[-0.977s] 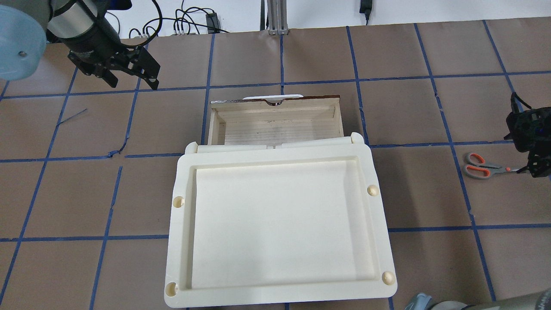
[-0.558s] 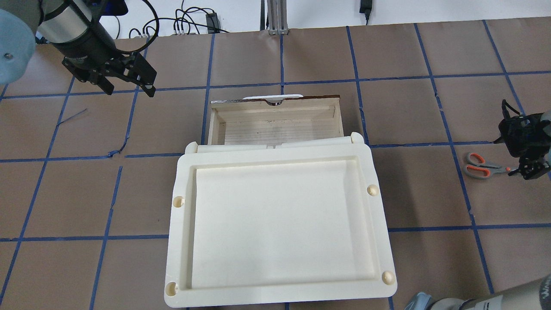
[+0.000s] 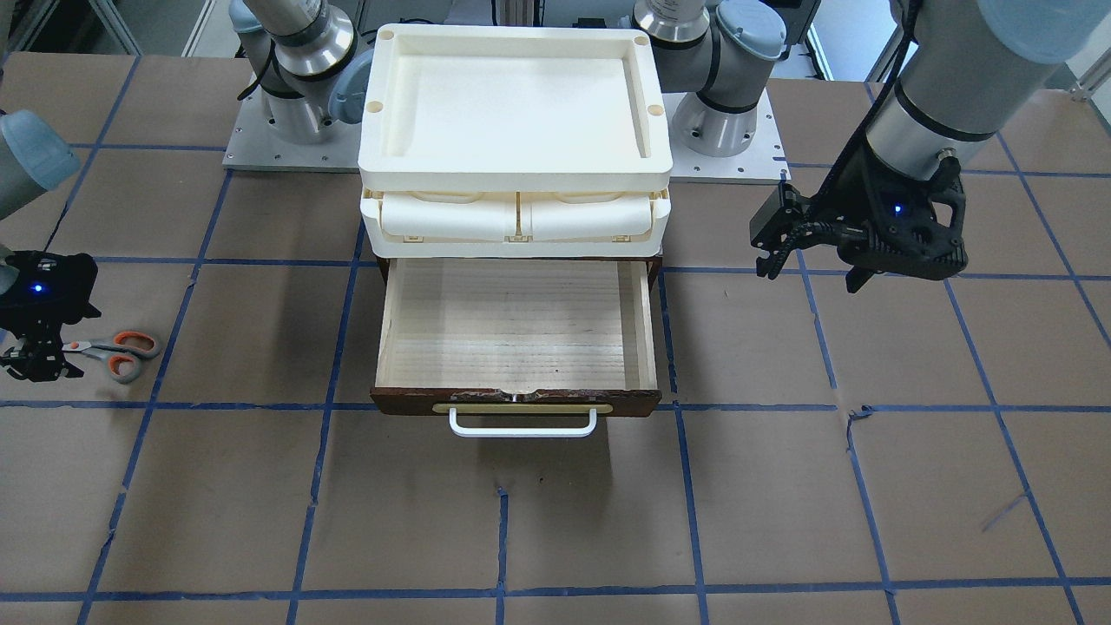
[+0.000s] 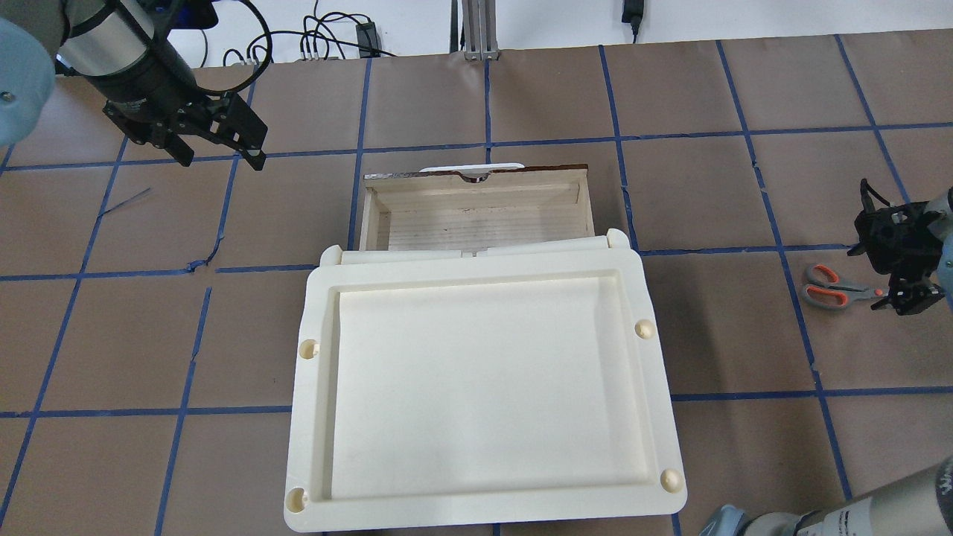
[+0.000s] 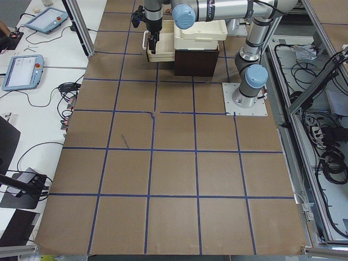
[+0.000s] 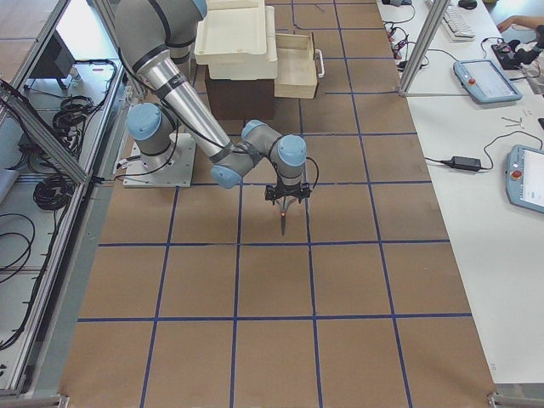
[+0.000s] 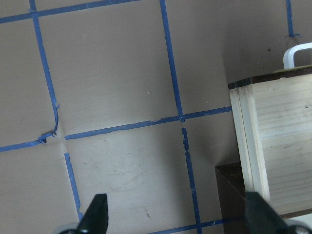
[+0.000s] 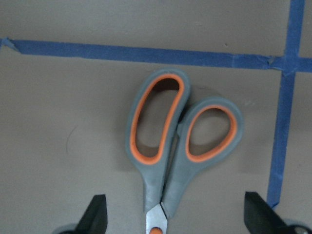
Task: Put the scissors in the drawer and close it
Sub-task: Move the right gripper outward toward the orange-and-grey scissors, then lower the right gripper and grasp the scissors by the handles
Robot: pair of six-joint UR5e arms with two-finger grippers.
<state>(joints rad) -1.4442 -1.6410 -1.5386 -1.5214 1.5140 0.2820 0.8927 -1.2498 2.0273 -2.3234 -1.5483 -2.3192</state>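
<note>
The scissors [image 4: 828, 286] lie flat on the table at the far right, orange-and-grey handles toward the drawer; they also show in the front view [image 3: 120, 352]. My right gripper [image 4: 902, 301] hangs low over their blades. In the right wrist view the scissors [image 8: 181, 141] lie between the two spread fingertips [image 8: 95, 215], so it is open. The wooden drawer [image 4: 476, 216] is pulled out and empty, its white handle [image 3: 522, 423] facing away from me. My left gripper [image 4: 221, 158] is open and empty, above the table left of the drawer [image 7: 275, 141].
The cream plastic tray top [image 4: 313, 372] sits over the cabinet, with two small cream compartments [image 3: 451, 217] under it. Blue tape lines grid the brown table. Cables [image 4: 320, 41] lie beyond the far edge.
My right gripper has moved toward the drawer side, over the scissors' blades. My left arm has drawn back a little to the left. The scissors and drawer have not moved.
</note>
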